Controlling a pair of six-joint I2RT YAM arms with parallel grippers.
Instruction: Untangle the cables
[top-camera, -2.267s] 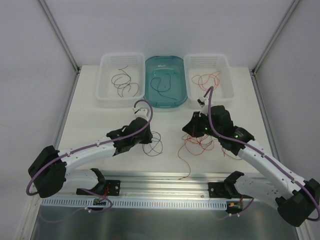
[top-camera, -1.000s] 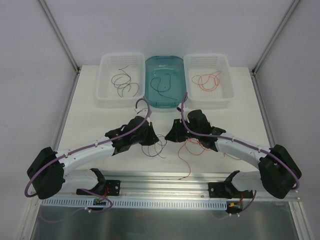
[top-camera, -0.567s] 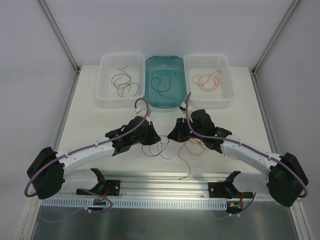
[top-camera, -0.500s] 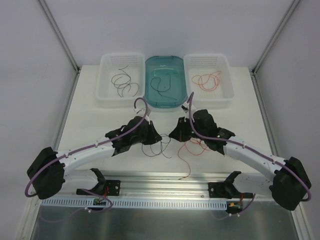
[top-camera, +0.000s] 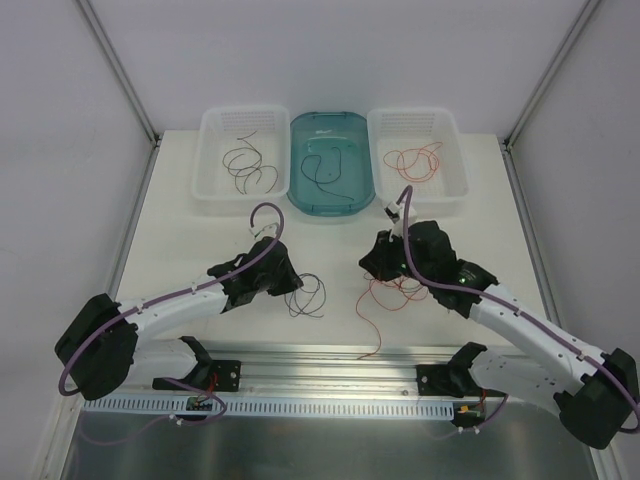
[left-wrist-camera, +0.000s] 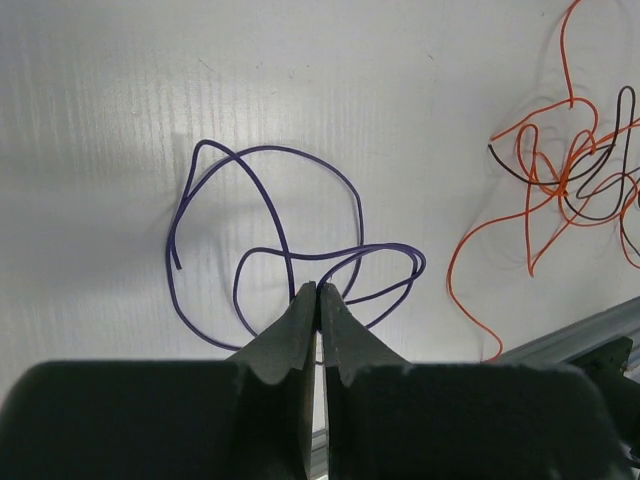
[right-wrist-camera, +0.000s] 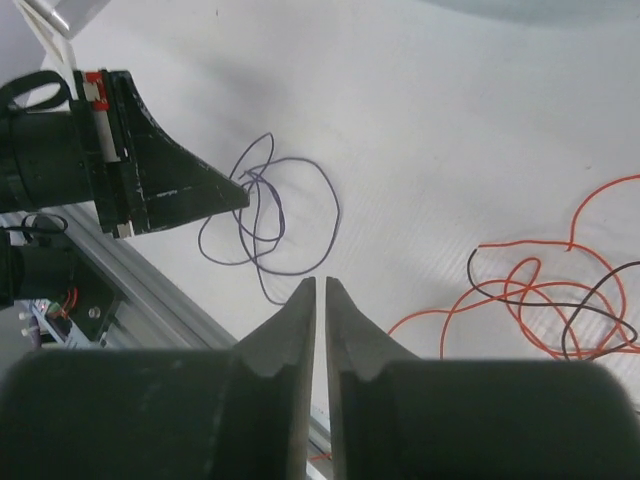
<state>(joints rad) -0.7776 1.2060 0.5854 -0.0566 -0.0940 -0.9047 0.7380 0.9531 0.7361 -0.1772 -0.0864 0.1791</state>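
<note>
Since the arms drew apart | left gripper (left-wrist-camera: 317, 290) jaws pressed together, pinching thin curly blue-violet wire (top-camera: 310, 295), lower centre of top view | right gripper (right-wrist-camera: 320, 285) jaws nearly touching, empty | red-orange-and-brown wire tangle (top-camera: 395, 290) right of centre, apart: one cable freed

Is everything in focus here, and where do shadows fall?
Top view: even, soft light, only faint shadows on the white table. Left wrist view: purple cable crisp, with a pale shadow beside it; left pincer soft-edged. Right wrist view: right pincer equally soft, no glare.
</note>
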